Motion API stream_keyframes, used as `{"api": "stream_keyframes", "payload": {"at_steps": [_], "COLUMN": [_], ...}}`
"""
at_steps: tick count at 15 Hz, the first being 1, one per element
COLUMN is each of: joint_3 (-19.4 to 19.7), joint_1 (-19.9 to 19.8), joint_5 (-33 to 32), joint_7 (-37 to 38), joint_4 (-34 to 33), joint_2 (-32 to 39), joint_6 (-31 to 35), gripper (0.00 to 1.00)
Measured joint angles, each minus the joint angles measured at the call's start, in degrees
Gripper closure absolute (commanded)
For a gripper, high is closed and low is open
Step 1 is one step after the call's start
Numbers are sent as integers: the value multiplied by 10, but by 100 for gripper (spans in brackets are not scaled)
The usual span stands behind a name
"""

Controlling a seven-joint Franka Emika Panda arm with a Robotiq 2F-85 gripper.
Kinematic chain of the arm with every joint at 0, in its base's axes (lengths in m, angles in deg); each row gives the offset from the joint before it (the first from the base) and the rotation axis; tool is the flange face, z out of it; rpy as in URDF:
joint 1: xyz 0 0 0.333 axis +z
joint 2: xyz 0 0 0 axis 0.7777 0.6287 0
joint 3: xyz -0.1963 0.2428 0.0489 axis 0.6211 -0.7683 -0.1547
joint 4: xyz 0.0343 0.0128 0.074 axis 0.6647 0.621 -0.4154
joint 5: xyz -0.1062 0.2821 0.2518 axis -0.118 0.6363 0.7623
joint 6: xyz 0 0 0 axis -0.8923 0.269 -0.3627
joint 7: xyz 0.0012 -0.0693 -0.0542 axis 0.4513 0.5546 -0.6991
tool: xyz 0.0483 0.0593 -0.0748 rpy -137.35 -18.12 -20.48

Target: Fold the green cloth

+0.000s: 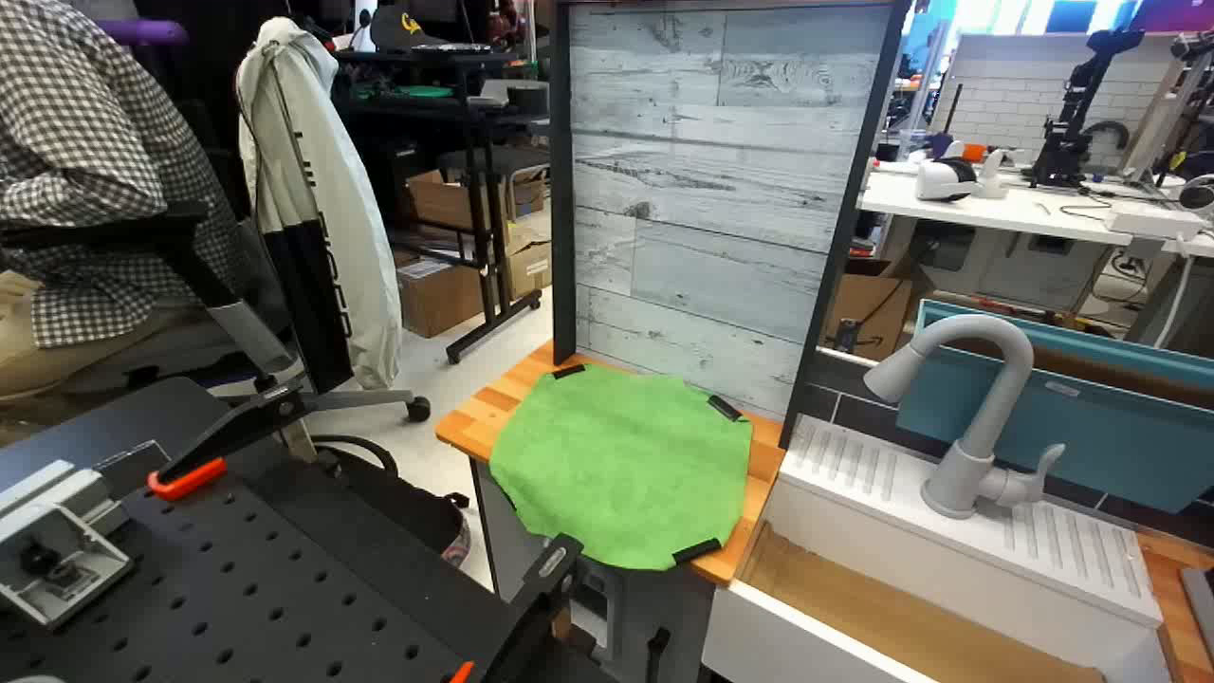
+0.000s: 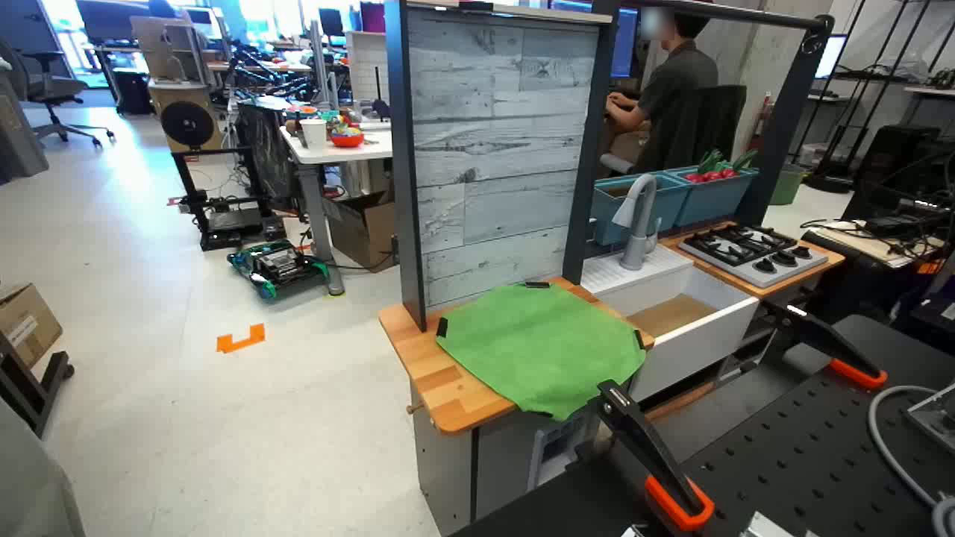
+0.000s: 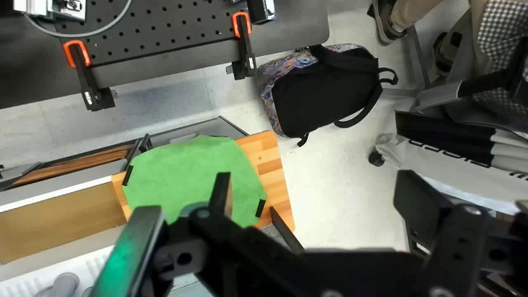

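**Green cloth (image 1: 621,465) lying flat, not yet folded**

In an exterior view: it's on the wooden countertop (image 1: 474,422), lapping over the front edge, black strips (image 1: 697,551) along its rim.

In an exterior view: it reaches the edge by the sink (image 2: 697,344); wood shows at the opposite front corner.

Wrist view: my gripper (image 3: 312,198) has jaws wide apart, floor (image 3: 330,214) behind the gap; it hides part of the cloth.
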Motion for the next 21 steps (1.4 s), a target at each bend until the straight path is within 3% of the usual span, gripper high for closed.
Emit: {"api": "stream_keyframes", "payload": {"at_steps": [13,21], "joint_3": [-1,-1], "joint_1": [-2,-21], "joint_5": [0,-16], "joint_7": [0,0], "joint_4": [1,28], "joint_2": [0,54], "joint_6": [5,116], "gripper": [0,0]}}
